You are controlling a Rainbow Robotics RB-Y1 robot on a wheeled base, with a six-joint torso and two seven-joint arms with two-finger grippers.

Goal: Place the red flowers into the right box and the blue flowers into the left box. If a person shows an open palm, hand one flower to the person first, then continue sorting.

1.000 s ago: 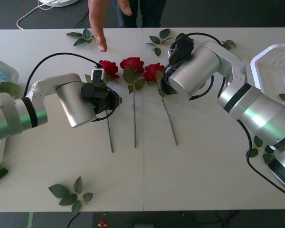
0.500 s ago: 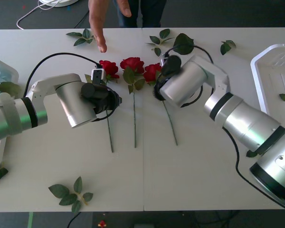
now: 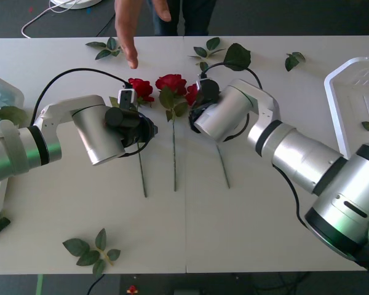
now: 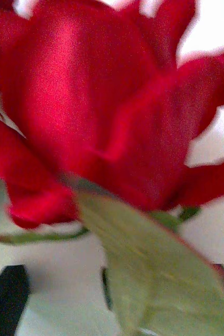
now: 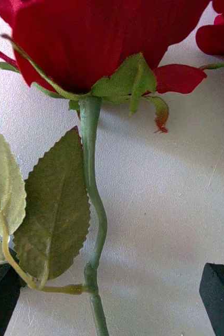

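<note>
Front view: three red flowers (image 3: 173, 83) lie mid-table, blooms toward 12 o'clock. Left gripper (image 5: 112, 302) straddles one stem, fingers released. Right gripper (image 4: 117, 299) is spread near another bloom. Stems seem light and bendy; I would grasp just under the bloom.

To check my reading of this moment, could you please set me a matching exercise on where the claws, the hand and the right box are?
Things:
1. left claw
2. right claw
3. person's hand
4. right box

Places or states:
A. at the right edge of the table
B. open, astride the stem of the leftmost rose
C. fingers extended, over the table's far edge
D. open, at the bloom of the rightmost rose

Pairs: 1-B, 2-D, 3-C, 4-A
</note>
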